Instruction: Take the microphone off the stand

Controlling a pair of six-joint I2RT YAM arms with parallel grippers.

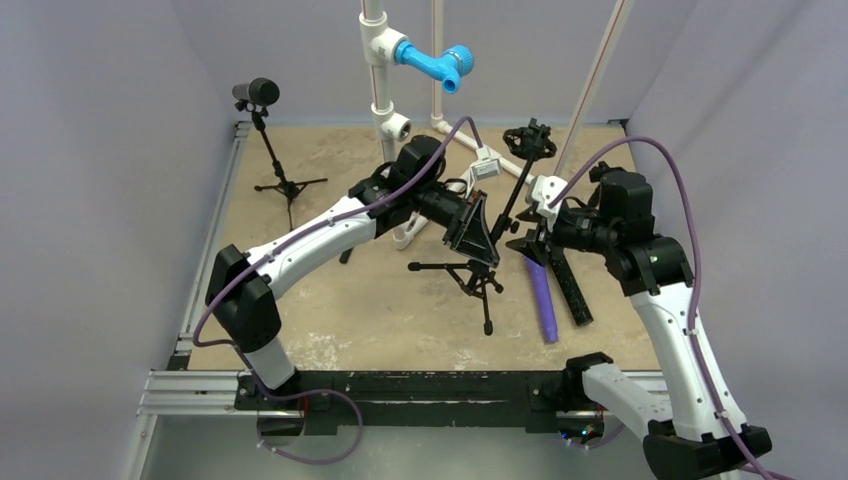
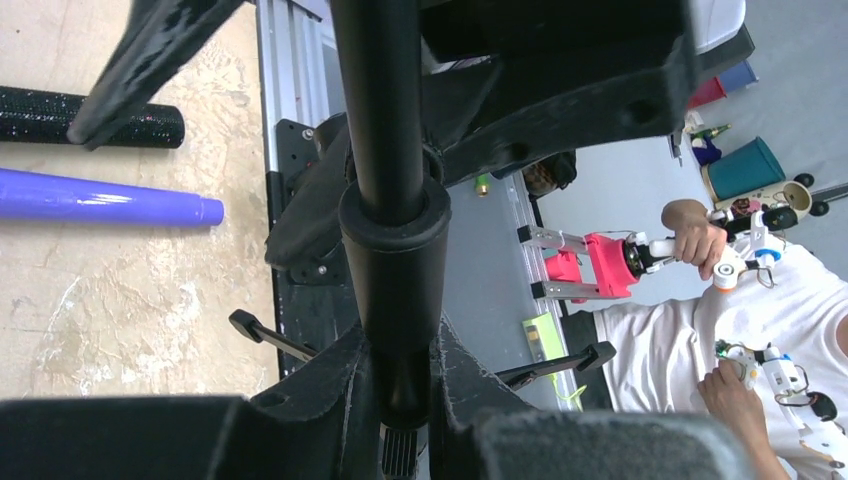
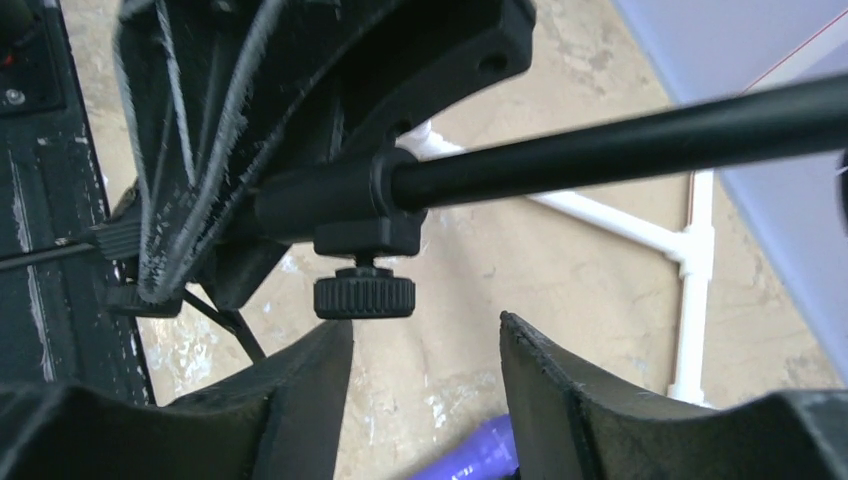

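I hold the left gripper (image 2: 400, 378) clenched on the pole of the tilted stand (image 1: 513, 193) at the centre of the bench (image 1: 350, 320). My right gripper (image 3: 425, 345) is released, jaws apart below the stand's knob (image 3: 364, 296). A microphone (image 1: 257, 92) sits on a second stand (image 1: 278, 165) at the far left corner.

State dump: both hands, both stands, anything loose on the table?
left hand: shut on the centre stand pole.
right hand: open, holding nothing.
centre stand: tilted, legs spread.
clamp knob: just ahead of the right hand's gap, untouched.
far stand: upright, microphone mounted on top.
purple cylinder: lying on the table.
black glittery cylinder: lying beside the purple one.
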